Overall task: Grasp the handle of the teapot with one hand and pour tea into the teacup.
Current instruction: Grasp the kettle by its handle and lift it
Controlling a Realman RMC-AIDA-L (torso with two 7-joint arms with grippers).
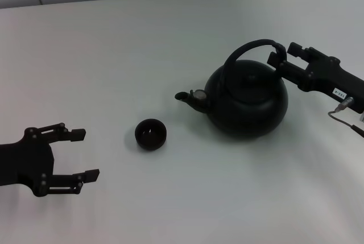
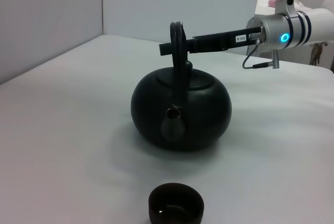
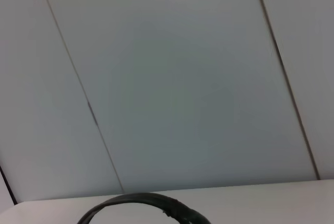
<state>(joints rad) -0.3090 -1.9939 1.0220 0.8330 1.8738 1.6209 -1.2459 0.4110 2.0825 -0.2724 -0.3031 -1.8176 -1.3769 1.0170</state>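
On the white table (image 1: 142, 45) a round black teapot (image 1: 250, 99) stands upright toward the robot's right, its short spout (image 1: 189, 98) pointing to the robot's left, toward a small dark teacup (image 1: 151, 133) that sits apart from it on the bare surface. The teacup stands upright between the teapot and the left gripper (image 1: 79, 154), nearer to the spout than to that gripper. In the head view a pale spot shows inside the cup, but what it is cannot be told. The arched black handle (image 1: 250, 48) rises over the top of the teapot, joined to it at both sides. The right gripper (image 1: 278, 53) reaches in from the robot's right at the height of the handle's right end; its two fingers show spread, one on either side of the hoop, and the jaws look open rather than closed on it, though whether a finger touches the handle cannot be told. In the left wrist view the right arm's black fingers (image 2: 209, 43) run level behind the top of the handle (image 2: 177, 46), with the teapot (image 2: 180, 112) seen spout-on and the teacup (image 2: 176, 204) in front of it. The right wrist view shows only the curve of the handle (image 3: 151, 203) against a pale panelled wall (image 3: 182, 78). The left gripper hangs low over the table at the robot's left, well apart from the cup, its jaws open and holding nothing.
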